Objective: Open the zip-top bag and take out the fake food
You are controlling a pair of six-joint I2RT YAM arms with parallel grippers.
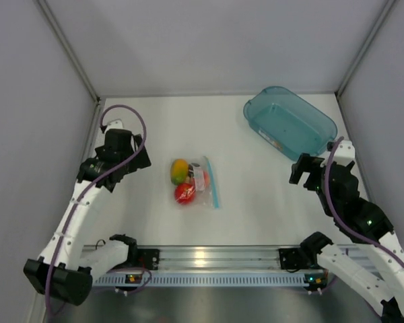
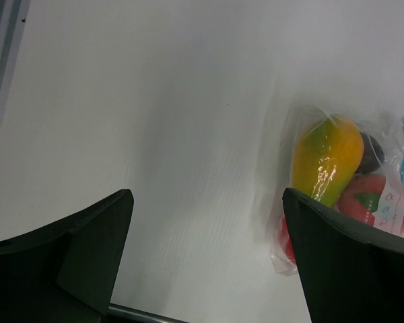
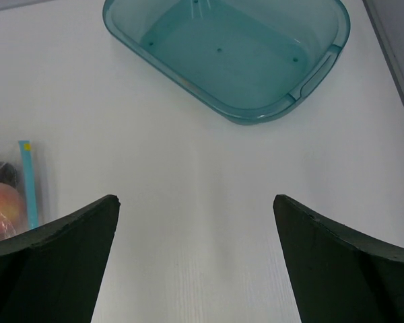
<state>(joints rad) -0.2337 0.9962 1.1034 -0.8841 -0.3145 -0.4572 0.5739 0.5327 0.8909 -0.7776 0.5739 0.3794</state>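
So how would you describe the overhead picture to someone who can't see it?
A clear bag of toy fruit lies zipped in the middle of a white table. The left gripper and right gripper hang open and empty on either side of it, and an empty teal tub sits at the far right corner.

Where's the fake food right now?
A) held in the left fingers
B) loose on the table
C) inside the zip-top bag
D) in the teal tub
C: the fake food shows through the clear plastic of the zip-top bag, which lies well apart from the teal tub.
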